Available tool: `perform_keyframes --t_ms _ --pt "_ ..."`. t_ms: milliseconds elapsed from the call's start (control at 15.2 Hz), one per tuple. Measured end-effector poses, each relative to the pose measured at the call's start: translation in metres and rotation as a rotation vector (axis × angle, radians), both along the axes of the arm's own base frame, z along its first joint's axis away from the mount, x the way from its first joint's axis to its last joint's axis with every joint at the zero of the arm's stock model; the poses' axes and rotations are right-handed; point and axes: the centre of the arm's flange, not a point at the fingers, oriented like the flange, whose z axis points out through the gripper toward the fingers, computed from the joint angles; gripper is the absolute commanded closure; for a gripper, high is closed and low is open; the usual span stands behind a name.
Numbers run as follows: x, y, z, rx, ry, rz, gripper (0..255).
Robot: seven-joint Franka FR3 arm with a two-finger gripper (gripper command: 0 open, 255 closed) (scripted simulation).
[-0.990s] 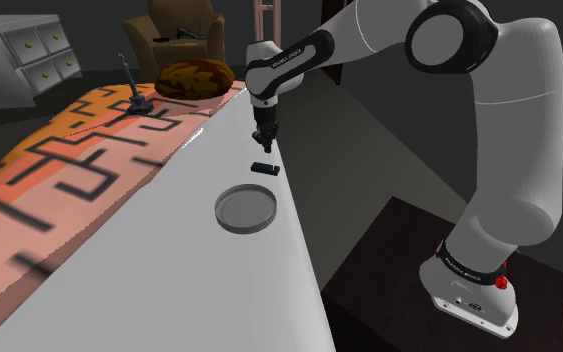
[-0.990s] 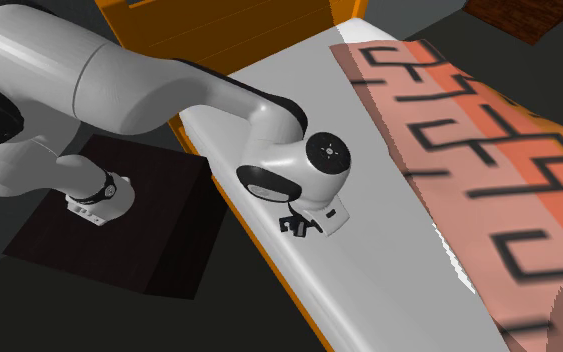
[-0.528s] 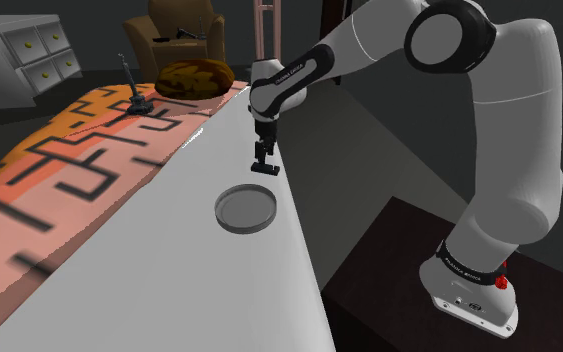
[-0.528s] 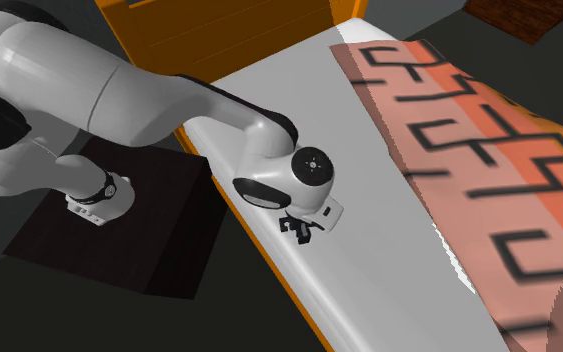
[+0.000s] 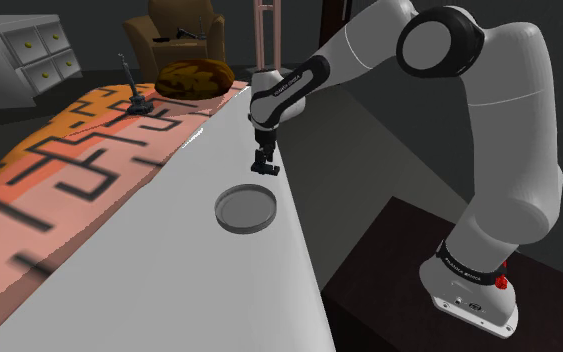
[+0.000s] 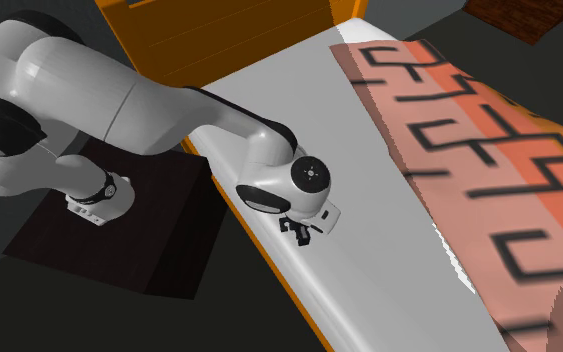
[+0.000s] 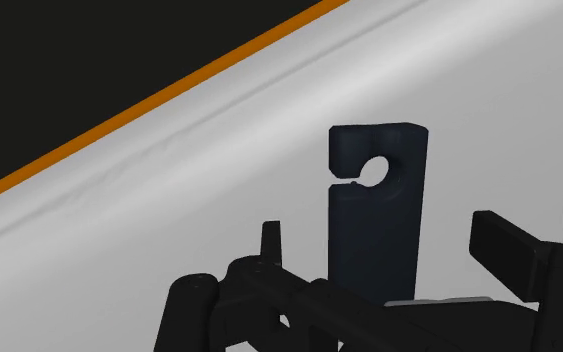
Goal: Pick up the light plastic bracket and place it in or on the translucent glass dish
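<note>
Gripper (image 7: 379,238), all-black, two-finger: jaws apart, gripping nothing, poised low over the white mattress (image 5: 169,260). Directly beneath: dark flat rectangular bracket (image 7: 377,215) with round hole and slit, lying flat between the fingers (image 7: 504,250), touched by neither. Its long axis runs crosswise to the closing line, so the fingers face its long edges. Beyond: round grey shallow dish (image 5: 245,209), near, at 7 o'clock from the gripper in the shoulder view.

The gripper (image 5: 261,159) hangs over the dark bracket (image 5: 267,170), perhaps touching it, near the round dish (image 5: 245,210).
</note>
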Motion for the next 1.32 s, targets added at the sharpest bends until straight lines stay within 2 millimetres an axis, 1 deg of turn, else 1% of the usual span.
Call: perform_keyframes --t_ms 198,264,924,1056,1320 --pt "0.000 0.000 0.000 0.000 0.000 0.000 0" --pt "0.000 0.000 0.000 0.000 0.000 0.000 255" --pt "0.000 0.000 0.000 0.000 0.000 0.000 255" --pt "0.000 0.000 0.006 0.000 0.000 0.000 255" --pt "0.001 0.000 0.026 0.000 0.000 0.000 255"
